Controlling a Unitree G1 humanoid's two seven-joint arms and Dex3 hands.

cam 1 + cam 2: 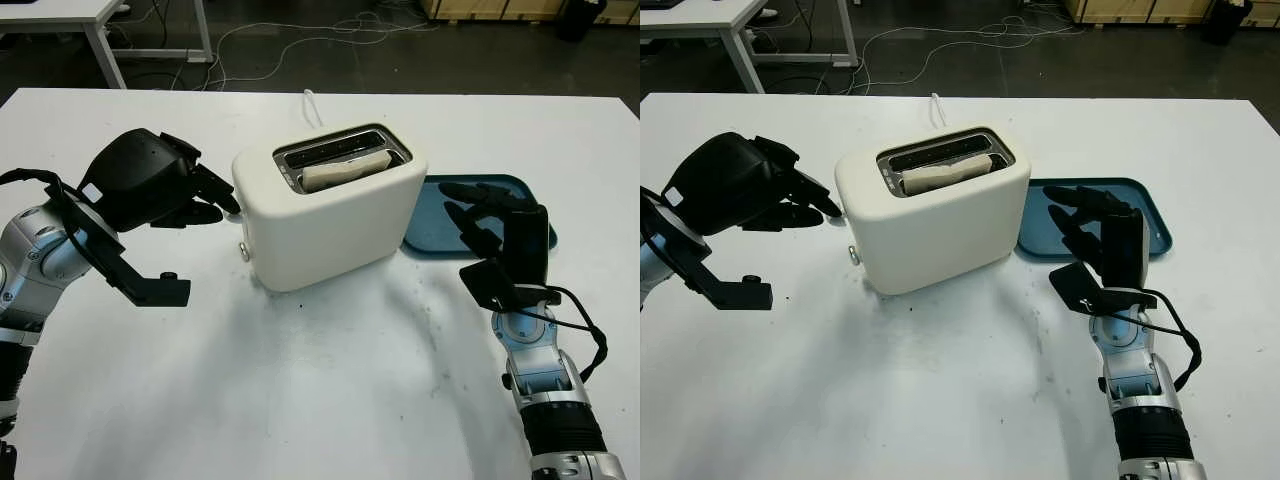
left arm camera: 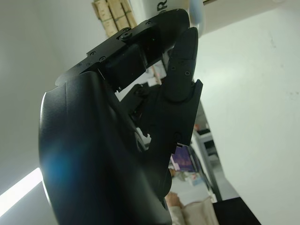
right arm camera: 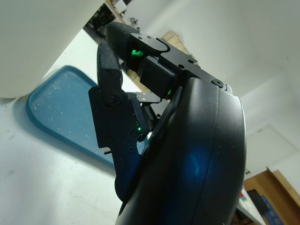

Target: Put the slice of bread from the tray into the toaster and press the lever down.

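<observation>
The left hand [image 1: 165, 185] is raised off the white table [image 1: 330, 380] at the end of the cream toaster [image 1: 330, 205] where the lever [image 1: 236, 210] sits, and its fingertips [image 1: 222, 196] reach right up to that lever, which stands high on the end wall; whether they actually press on it I cannot tell. The hand holds nothing, and its fingers are stretched toward the toaster rather than curled. In the left wrist view the same black fingers [image 2: 183, 79] point at a pale rounded knob at the toaster's end. Just beyond the fingertips, the slice of bread [image 1: 345, 170] is in the toaster's nearer slot, its pale top edge showing above the metal rim and slanting along the slot. A small silver dial [image 1: 244, 252] sits low on the same end wall, below the lever. The right hand [image 1: 1095, 225] is open on the far side of the toaster from the left hand, held upright over the near edge of the blue tray [image 1: 1150, 215], with nothing in it. The tray lies flat on the table just beside the toaster's other end. A white cord [image 1: 312, 105] runs from behind the toaster toward the table's far edge.
</observation>
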